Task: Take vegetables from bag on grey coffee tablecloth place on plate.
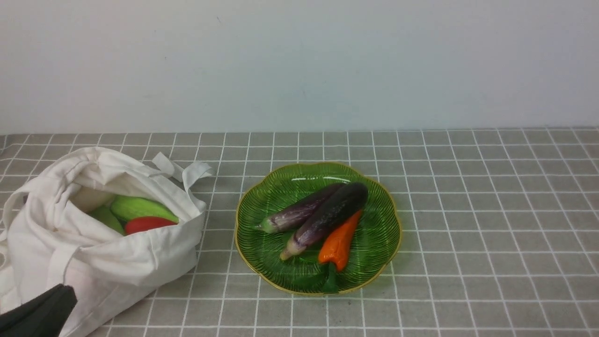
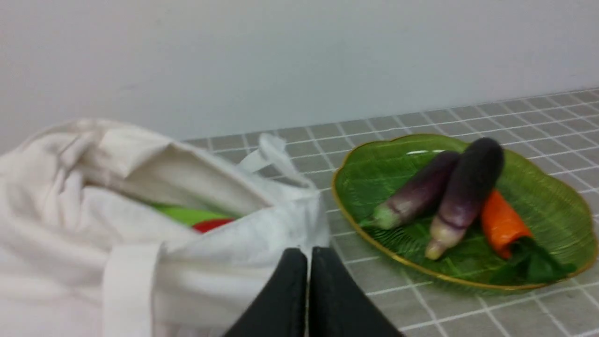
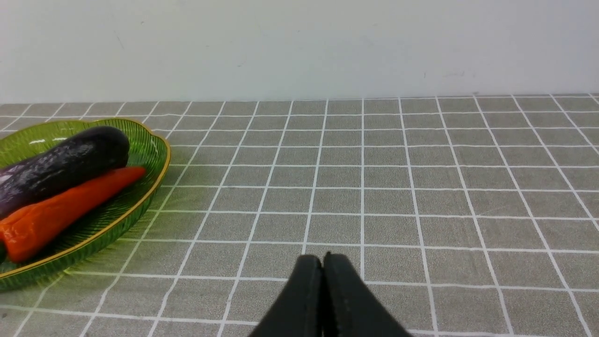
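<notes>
A white cloth bag (image 1: 93,234) lies open on the left of the grey coffee tablecloth (image 1: 468,210). Inside it show pale green vegetables (image 1: 142,208) and a red one (image 1: 147,223). On the green glass plate (image 1: 379,243) in the middle lie two purple eggplants (image 1: 327,217) and an orange-red pepper (image 1: 339,241). My left gripper (image 2: 308,255) is shut and empty, low in front of the bag; in the front view only its black tip (image 1: 40,313) shows at the bottom left. My right gripper (image 3: 323,260) is shut and empty above bare cloth right of the plate (image 3: 140,196).
A plain pale wall (image 1: 299,61) closes off the back of the table. The bag's loose handles (image 1: 185,171) lie toward the plate.
</notes>
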